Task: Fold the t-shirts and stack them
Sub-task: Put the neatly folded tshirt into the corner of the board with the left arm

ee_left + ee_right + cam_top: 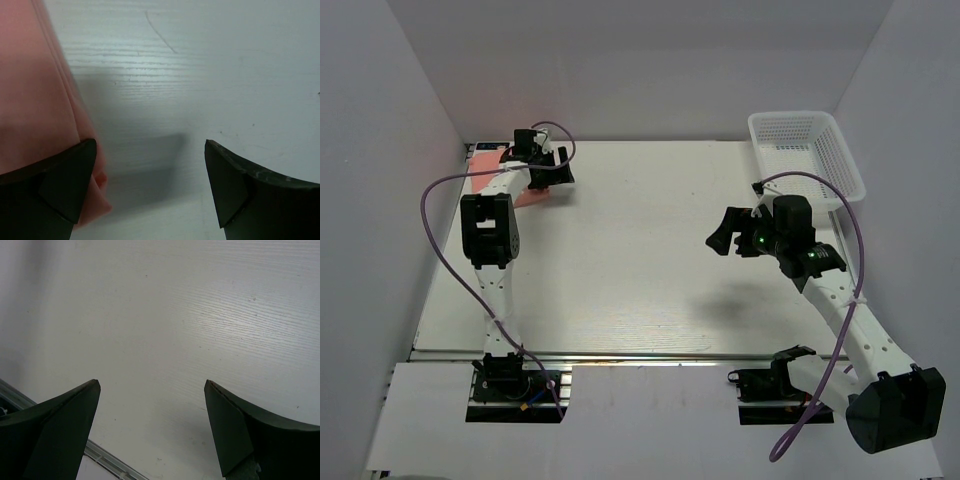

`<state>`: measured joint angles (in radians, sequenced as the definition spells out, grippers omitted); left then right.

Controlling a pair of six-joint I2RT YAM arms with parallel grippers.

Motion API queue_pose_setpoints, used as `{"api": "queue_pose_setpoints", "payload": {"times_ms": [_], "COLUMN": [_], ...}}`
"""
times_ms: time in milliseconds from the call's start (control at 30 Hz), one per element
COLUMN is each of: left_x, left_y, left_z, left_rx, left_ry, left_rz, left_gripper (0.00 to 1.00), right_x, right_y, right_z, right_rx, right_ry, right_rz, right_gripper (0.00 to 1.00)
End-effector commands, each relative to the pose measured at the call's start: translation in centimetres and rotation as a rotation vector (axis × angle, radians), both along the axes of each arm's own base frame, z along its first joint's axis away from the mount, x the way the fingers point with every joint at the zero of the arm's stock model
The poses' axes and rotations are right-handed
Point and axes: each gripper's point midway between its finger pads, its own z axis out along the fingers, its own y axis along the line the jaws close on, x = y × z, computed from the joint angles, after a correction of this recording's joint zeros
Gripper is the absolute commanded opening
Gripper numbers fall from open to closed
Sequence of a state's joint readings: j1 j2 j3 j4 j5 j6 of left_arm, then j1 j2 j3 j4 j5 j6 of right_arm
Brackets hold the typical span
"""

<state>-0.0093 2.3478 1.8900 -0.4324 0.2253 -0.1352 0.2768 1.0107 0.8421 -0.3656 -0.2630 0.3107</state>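
At the far left corner of the table (640,260), the salmon-pink t-shirt (488,163) lay folded on the tabletop, mostly hidden beneath the left arm in the overhead view. The left gripper (556,168) hung over the shirt's right edge with its jaws spread wide and nothing between them. From the left wrist camera, the left gripper (150,145) framed only bare white tabletop, while the t-shirt (35,90) filled the left side of the view, its folded edge running down to the left fingertip (70,175). Whether that fingertip touched the cloth could not be told.

Over the right half of the table, well apart from the shirt, the right gripper (723,236) was raised above the surface, likewise wide open and empty. Its wrist view showed the right gripper (152,382) over plain tabletop, with a metal rail (112,462) crossing the lower left corner. A white mesh basket (847,165) sat at the far right corner.
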Motion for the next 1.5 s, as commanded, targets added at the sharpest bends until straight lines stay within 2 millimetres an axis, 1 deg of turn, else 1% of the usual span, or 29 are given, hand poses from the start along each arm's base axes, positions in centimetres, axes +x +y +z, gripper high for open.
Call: {"api": "queue_pose_setpoints", "payload": {"times_ms": [0, 67, 133, 200, 267, 467, 567, 733, 767, 800, 833, 867, 900, 967, 1000, 1033, 1067, 1100, 1133, 1167, 1200, 1233, 1267, 1300, 1333, 1367, 1400, 1433, 1467], "left_x": [1.0, 0.9, -0.2, -0.6, -1.2, -1.4, -1.9, -1.6, -1.5, -1.6, -1.5, -1.5, -1.5, -2.1, -3.3, -4.1, -4.8, -6.7, -7.5, -9.5, -11.5, -12.9, -15.2, -17.8, -19.6, -21.5, -22.9, -24.7, -26.1], "left_y": [1.0, 2.1, 3.4, 4.5, 5.0, 5.7, 5.8, 5.5, 5.3, 5.3, 4.6, 4.0, 4.0, 3.1, 1.5, 0.6, -0.6, -2.8, -3.9, -4.8, -6.3, -7.3, -8.1, -9.9, -10.8, -11.3, -11.6, -12.1, -11.6], "left_z": [0.8, 0.2, -1.5, -1.7, -1.5, 0.6, 0.2, 1.4, 2.9, 3.5, 5.4, 5.6, 8.1, 11.1, 11.5, 16.1, 17.9, 16.9, 18.3, 21.3, 19.9, 20.3, 18.2, 20.8, 21.0, 18.9, 18.9, 20.3, 18.7], "left_rx": [-0.002, 0.047, 0.08, 0.107, 0.122, 0.158, 0.172, 0.161, 0.151, 0.151, 0.155, 0.161, 0.159, 0.135, 0.126, 0.109, 0.086, 0.076, 0.066, 0.023, 0.016, -0.005, -0.011, -0.065, -0.098, -0.114, -0.139, -0.158, -0.145], "left_ry": [-0.021, -0.011, 0.038, 0.041, 0.066, 0.032, 0.05, 0.035, 0.006, 0.003, -0.028, -0.03, -0.07, -0.108, -0.097, -0.198, -0.248, -0.236, -0.282, -0.33, -0.294, -0.297, -0.257, -0.322, -0.336, -0.317, -0.314, -0.359, -0.313], "left_rz": [0.038, 0.082, 0.117, 0.149, 0.182, 0.199, 0.182, 0.162, 0.157, 0.157, 0.141, 0.123, 0.126, 0.111, 0.092, 0.088, 0.068, 0.031, 0.011, 0.018, 0.003, -0.016, -0.054, -0.091, -0.125, -0.149, -0.149, -0.177, -0.165], "left_gripper": [1.0, 1.0, 1.0, 1.0, 1.0, 1.0, 1.0, 1.0, 1.0, 1.0, 1.0, 1.0, 1.0, 1.0, 1.0, 1.0, 1.0, 1.0, 1.0, 1.0, 1.0, 1.0, 1.0, 1.0, 1.0, 1.0, 1.0, 1.0, 1.0], "right_x": [-0.2, -0.3, -0.2, -0.1, -0.1, 0.1, 0.1, 0.4, 0.6, 0.8, 1.0, 1.1, 1.2, 1.3, 1.3, 1.3, 1.2, 1.2, 1.3, 0.9, 0.6, 0.4, 0.0, -0.5, -0.8, -1.1, -1.3, -1.7, -2.0], "right_y": [-0.1, -0.1, -0.2, -0.1, 0.0, 0.2, 0.2, 0.2, 0.0, -0.1, -0.1, -0.2, -0.2, 0.0, 0.0, 0.1, 0.1, 0.1, 0.2, 0.1, 0.3, 0.5, 0.5, 0.4, 0.1, -0.2, -0.6, -0.9, -1.1], "right_z": [-0.1, -0.2, -0.3, -0.4, -0.5, -0.4, -0.3, 0.2, 0.4, 0.4, 1.0, 1.2, 1.4, 2.3, 2.5, 2.4, 2.2, 1.7, 1.7, 1.4, 0.8, 0.8, 1.3, 0.4, 0.7, 0.3, -0.5, -0.5, -1.3], "right_rx": [-0.002, -0.002, -0.007, -0.009, -0.009, -0.001, 0.0, 0.003, -0.004, -0.005, -0.007, -0.007, 0.001, 0.011, 0.017, 0.02, 0.025, 0.034, 0.039, 0.044, 0.054, 0.06, 0.07, 0.067, 0.07, 0.067, 0.058, 0.059, 0.051], "right_ry": [-0.006, -0.006, -0.003, -0.003, 0.005, 0.003, -0.001, -0.014, -0.021, -0.022, -0.035, -0.042, -0.046, -0.072, -0.08, -0.083, -0.083, -0.074, -0.078, -0.076, -0.06, -0.067, -0.085, -0.07, -0.09, -0.095, -0.083, -0.083, -0.068], "right_rz": [0.003, 0.007, 0.004, 0.007, 0.009, 0.019, 0.02, 0.013, 0.003, -0.006, -0.012, -0.017, -0.023, -0.015, -0.018, -0.014, -0.016, -0.025, -0.028, -0.027, -0.02, -0.013, -0.005, -0.004, -0.011, -0.027, -0.048, -0.061, -0.072], "right_gripper": [0.9, 0.9, 0.9, 0.9, 0.9, 0.9, 0.9, 0.9, 0.9, 0.9, 0.9, 0.9, 0.9, 0.9, 0.9, 0.9, 0.9, 0.9, 0.9, 0.9, 0.9, 0.9, 0.9, 0.9, 0.9, 0.9, 0.9, 0.9, 0.9]}}
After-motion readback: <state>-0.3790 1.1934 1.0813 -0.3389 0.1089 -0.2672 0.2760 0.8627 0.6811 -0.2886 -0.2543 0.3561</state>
